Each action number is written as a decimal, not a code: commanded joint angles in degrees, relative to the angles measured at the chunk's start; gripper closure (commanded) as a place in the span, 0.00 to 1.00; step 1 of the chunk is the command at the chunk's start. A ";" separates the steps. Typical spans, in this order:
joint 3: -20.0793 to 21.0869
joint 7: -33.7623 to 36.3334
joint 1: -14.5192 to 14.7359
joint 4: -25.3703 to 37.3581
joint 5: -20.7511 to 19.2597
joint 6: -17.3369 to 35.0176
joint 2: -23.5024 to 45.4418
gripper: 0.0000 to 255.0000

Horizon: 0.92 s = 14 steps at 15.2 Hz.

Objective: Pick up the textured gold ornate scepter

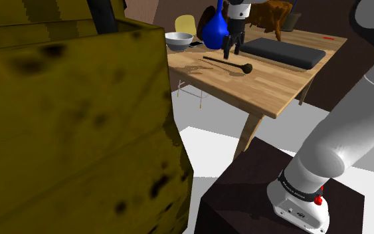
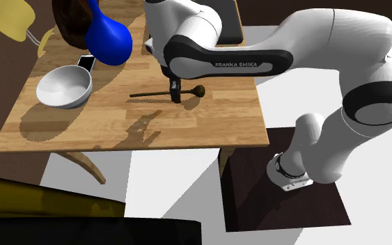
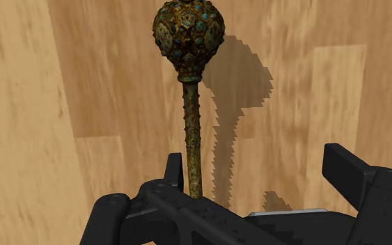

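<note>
The pincer (image 3: pixel 257 163) is spread low over the wooden surface (image 2: pixel 187 129) — the ornate dark-gold scepter (image 3: pixel 191 125) lies flat between its fingers, unclasped. In the second exterior view, a blue vase (image 2: pixel 107 38) stands at the scepter's ten o'clock.

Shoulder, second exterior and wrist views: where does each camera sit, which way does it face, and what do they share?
Shoulder view: beside the stand, looking past a yellow box across the table; the arm, from its base up, and the gripper show.
Second exterior view: high up, looking steeply down on the table; nearly the whole arm shows.
Wrist view: on the hand, looking down at the tabletop; the open black fingers show.
Shared: all three show the scepter lying on the table at the gripper.
</note>
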 commanded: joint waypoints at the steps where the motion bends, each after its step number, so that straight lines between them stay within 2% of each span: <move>1: -1.34 -2.38 -0.89 5.23 0.90 -1.33 5.29 0.00; 3: -2.03 -3.84 -1.66 8.64 1.59 -2.22 8.76 0.00; 10: -1.97 -3.61 -1.65 2.66 1.53 3.64 8.63 0.00; 12: -1.97 -3.61 -1.65 2.65 1.53 3.64 8.63 0.00; 13: -1.96 -3.60 -1.64 2.71 1.54 3.60 8.64 1.00; 14: -1.97 -3.61 -1.65 2.69 1.53 3.58 8.61 1.00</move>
